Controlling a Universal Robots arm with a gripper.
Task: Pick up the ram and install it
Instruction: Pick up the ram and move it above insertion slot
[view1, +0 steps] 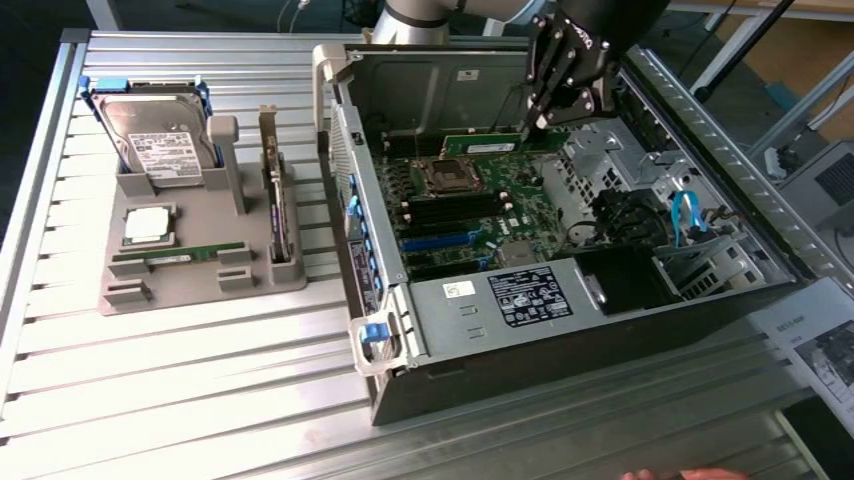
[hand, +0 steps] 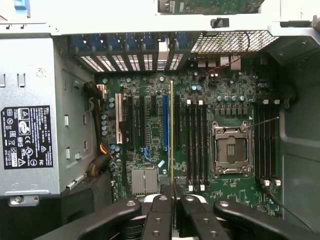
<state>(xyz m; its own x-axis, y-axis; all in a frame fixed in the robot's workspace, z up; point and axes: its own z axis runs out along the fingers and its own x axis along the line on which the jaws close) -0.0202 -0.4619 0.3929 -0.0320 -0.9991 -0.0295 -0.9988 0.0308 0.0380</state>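
My gripper (view1: 541, 118) hangs inside the open computer case (view1: 400, 345), above the far end of the motherboard (view1: 467, 215). It is shut on the ram (view1: 478, 146), a thin green stick that juts out sideways from the fingers toward the exterior view's left. In the wrist view the ram (hand: 172, 135) shows edge-on as a narrow line running out from between the black fingers (hand: 159, 215) of the gripper (hand: 172, 202). It is held over the board between the blue slot (hand: 165, 122) and the black memory slots (hand: 195, 145), apart from them.
The empty processor socket (hand: 231, 150) lies beside the memory slots. A grey holder (view1: 200, 290) on the exterior view's left carries a hard drive (view1: 160, 140), a silver processor (view1: 147, 225), an upright expansion card (view1: 278, 200) and another green stick (view1: 174, 257). A hand (view1: 681, 474) shows at the bottom edge.
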